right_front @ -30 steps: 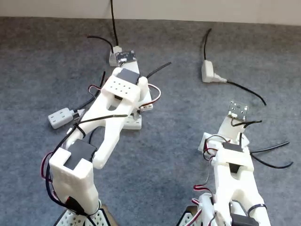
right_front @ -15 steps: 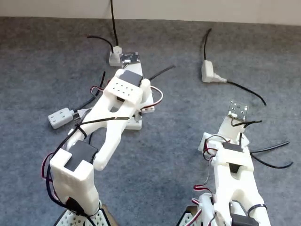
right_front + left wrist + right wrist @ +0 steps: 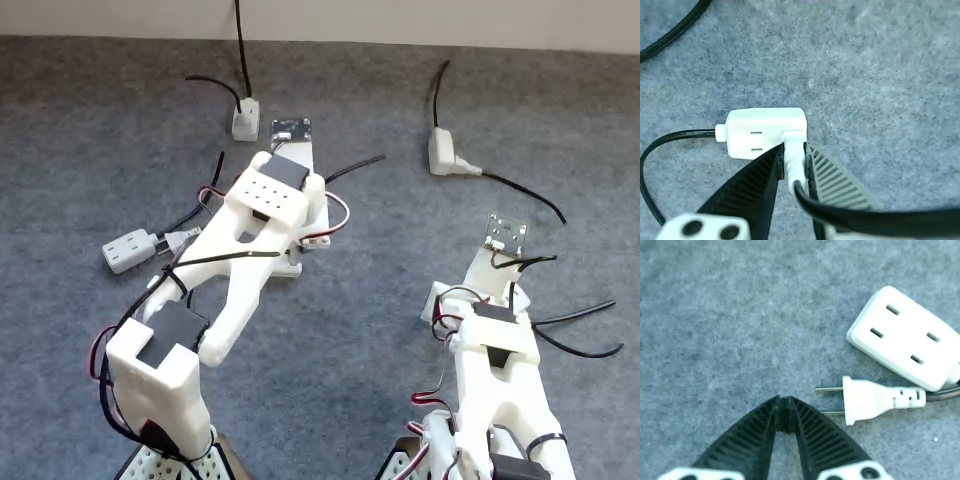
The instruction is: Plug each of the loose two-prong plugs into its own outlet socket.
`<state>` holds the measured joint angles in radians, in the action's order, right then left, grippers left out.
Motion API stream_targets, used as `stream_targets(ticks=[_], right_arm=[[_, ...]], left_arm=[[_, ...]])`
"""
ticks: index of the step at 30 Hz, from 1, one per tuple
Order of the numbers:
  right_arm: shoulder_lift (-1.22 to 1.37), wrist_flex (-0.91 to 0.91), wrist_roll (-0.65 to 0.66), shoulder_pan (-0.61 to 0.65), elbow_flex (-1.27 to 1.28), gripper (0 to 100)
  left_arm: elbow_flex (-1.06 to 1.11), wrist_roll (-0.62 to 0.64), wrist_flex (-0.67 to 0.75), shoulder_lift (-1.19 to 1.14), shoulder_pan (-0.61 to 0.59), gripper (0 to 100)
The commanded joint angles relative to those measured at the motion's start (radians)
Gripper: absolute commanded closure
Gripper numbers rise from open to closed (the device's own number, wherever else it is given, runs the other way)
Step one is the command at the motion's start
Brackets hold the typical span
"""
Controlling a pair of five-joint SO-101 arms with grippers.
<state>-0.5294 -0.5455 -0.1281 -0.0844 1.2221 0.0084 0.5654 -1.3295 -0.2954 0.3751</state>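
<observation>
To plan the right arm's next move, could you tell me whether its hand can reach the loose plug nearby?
Probably yes: the plug lies uncovered on the carpet close to the right hand. The hand is shut and must open first; the outlet block alongside may crowd it.

text: none legible | labels: none legible | numbers: none legible | signs: none legible

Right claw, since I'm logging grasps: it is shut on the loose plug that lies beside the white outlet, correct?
Not quite. The right claw is shut, but on nothing. The right wrist view shows the loose plug lying beside the white outlet, apart from the claw's tips.
</observation>
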Motion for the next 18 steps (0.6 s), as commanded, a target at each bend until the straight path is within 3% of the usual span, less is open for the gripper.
stream_targets(ticks=[1, 8, 18], right_arm=[[-0.021, 0.021, -0.012, -0.005, -0.008, 99.0], [-0.021, 0.021, -0.012, -0.005, -0.008, 99.0], [-0.021, 0.021, -0.012, -0.005, -0.008, 99.0]], left_arm=[[0.013, -0.006, 0.005, 0.004, 0.016, 99], [0.028, -0.061, 0.005, -0.035, 0.010, 99], [0.027, -0.101, -0.005, -0.186, -0.105, 99]])
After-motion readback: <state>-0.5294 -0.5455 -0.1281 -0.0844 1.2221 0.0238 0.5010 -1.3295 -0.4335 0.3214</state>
